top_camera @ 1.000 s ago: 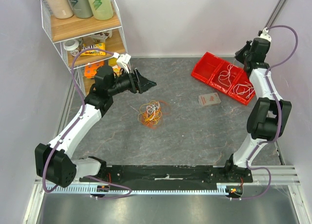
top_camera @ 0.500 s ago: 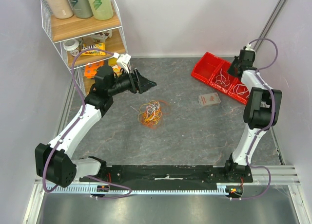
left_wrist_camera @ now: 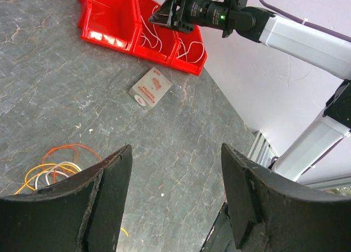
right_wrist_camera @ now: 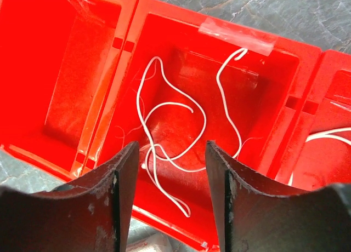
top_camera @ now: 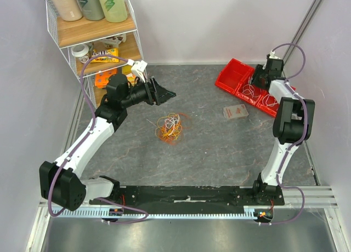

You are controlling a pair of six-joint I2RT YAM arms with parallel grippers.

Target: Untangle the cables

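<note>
**While right tool (right_wrist_camera: 171, 148) hangs over red bin (right_wrist_camera: 82, 71), cables (top_camera: 171, 127) sit mid-bench (top_camera: 219, 153)**

Cables bunched in one tangle, touching neither tool. Right tool fingers apart above mid compartment w/ white wires (right_wrist_camera: 218, 82). Left tool (left_wrist_camera: 175, 150) apart too, empty.

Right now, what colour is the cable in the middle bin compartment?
White cable; right wrist view shows it best.

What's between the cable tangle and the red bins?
Only a small flat packet, nearer the red bins than the cables. Clearest in the left wrist view.
</note>
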